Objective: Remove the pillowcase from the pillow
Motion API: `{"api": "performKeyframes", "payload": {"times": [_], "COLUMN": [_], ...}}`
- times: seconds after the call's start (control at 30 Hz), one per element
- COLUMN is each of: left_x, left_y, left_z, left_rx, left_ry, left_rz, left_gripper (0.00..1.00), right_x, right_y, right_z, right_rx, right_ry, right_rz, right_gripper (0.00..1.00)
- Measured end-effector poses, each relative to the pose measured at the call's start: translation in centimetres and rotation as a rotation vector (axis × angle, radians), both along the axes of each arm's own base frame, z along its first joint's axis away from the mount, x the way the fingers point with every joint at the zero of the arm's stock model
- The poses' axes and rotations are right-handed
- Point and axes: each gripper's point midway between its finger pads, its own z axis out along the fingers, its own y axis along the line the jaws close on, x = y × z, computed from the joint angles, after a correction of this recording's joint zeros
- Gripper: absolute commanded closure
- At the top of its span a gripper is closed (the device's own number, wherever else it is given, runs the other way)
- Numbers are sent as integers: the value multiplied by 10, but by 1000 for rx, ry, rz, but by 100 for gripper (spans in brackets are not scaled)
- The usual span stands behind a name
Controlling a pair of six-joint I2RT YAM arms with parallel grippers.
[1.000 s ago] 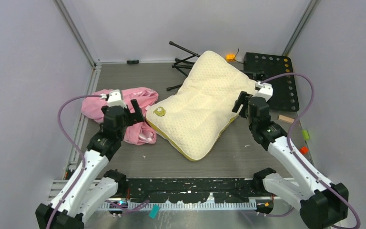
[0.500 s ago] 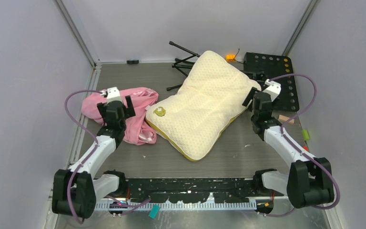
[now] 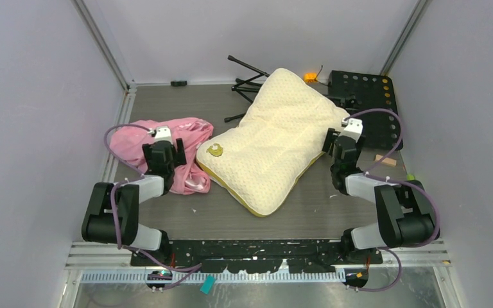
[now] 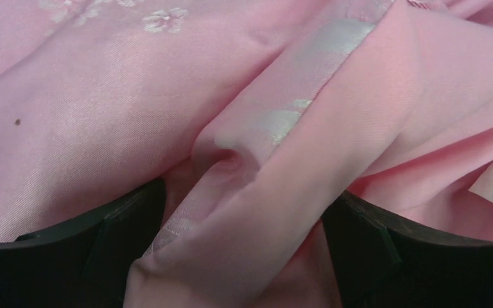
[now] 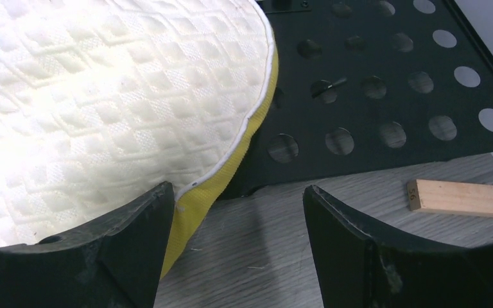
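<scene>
— How do the jaws of the left gripper [image 4: 244,215] stand?

— Spread wide, and clamped on nothing. A soft fold of the pillowcase [image 3: 128,140] runs up between its two black fingers [image 4: 70,256], and pink satin fills everything around them. The gripper is low over the heap, or resting on it; I can't tell which.

— And the right gripper [image 5: 237,212]?

— Wide apart too, and empty. Bare table [image 3: 321,205] shows between the fingers. The pillow [image 3: 276,131] meets the left finger: its white piping and yellow edge band come down right beside the tip. I can't say whether they touch.

— Where do the two things lie, taking the far wall as twelve?

— The pillow sits mid-table, tilted, with one corner up toward one o'clock and another down toward six. It is fully bare, its quilted cream face up, with a small greenish thing [image 3: 216,151] on it near the nine o'clock edge. The pillowcase lies crumpled at nine o'clock from it, just beside it, right off the pillow.

— Anything past the right jaws?

— A black plate full of round holes [image 5: 359,109] at twelve to two o'clock, with the pillow's corner lying over its edge. A small wooden block [image 5: 459,197] lies at three o'clock on the table. Black tripod legs [image 3: 247,80] lie behind the pillow at eleven.
</scene>
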Motion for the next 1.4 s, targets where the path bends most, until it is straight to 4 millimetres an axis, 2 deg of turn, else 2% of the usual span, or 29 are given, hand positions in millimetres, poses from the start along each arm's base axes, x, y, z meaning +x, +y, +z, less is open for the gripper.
{"api": "performKeyframes", "payload": {"times": [0.1,0.2,0.33,0.43,0.53,0.63,0.73,0.8,0.87,0.9,0.93,0.97,1.0,1.4], "left_x": [3,12,20,22,25,24,21,16,16,17,18,18,19,20], "left_y": [-3,-6,-9,-10,-14,-17,-18,-19,-20,-20,-21,-21,-21,-21], "left_z": [-5,-1,-1,1,5,5,0,-10,-9,-7,-6,-5,-5,-1], "left_rx": [12,23,31,28,23,26,25,24,23,22,21,21,20,20], "left_ry": [9,-23,-54,-71,-94,-111,-133,-110,-118,-128,-136,-138,-142,-158], "left_rz": [-31,-61,-85,-93,-119,-142,-151,-160,-165,-166,-169,-169,-171,-172], "left_gripper": [10,7,5,5,6,8,11,1,0,0,0,0,0,0], "right_x": [1,0,2,1,-2,-8,-5,-3,-3,-3,-2,-2,-2,-3], "right_y": [0,-1,-5,-10,-18,-22,-21,-19,-18,-18,-17,-17,-17,-23], "right_z": [5,7,-3,-20,-21,-28,-26,-24,-25,-24,-24,-24,-24,-25], "right_rx": [-4,-7,-11,-1,42,73,86,93,97,99,99,100,100,97], "right_ry": [-8,-11,-1,3,-51,-80,-95,-101,-101,-102,-103,-103,-103,-102], "right_rz": [3,-4,-28,-46,-60,-64,-57,-51,-44,-43,-41,-40,-41,-60], "right_gripper": [21,22,21,21,22,25,34,39,39,39,32,14,10,9]}}
